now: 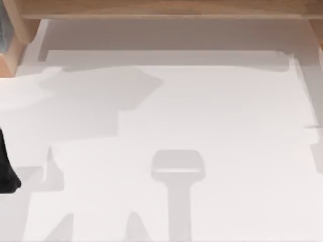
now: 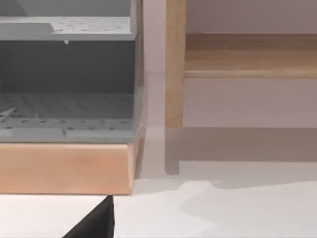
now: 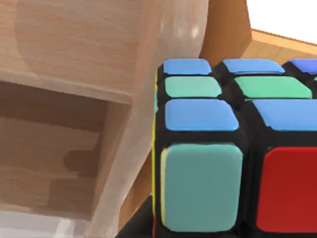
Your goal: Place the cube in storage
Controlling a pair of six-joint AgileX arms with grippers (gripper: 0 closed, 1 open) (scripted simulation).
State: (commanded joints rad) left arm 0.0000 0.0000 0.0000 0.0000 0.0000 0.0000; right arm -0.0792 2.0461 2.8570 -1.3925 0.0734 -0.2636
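Close up, cube (image 3: pixel 233 148) beside wooden shelf (image 3: pixel 64 99), right hand's grip unclear, white table (image 1: pixel 202 111) open.

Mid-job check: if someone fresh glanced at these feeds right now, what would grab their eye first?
The colour-tiled cube would: it looms right in front of the right wrist camera, blue, green, teal and red tiles showing, with wooden shelving close behind it. Next comes the grey perforated rack on a wooden base, seen from the left wrist. From above, the white table carries just shadows, with a dark part of the left arm at its left edge.
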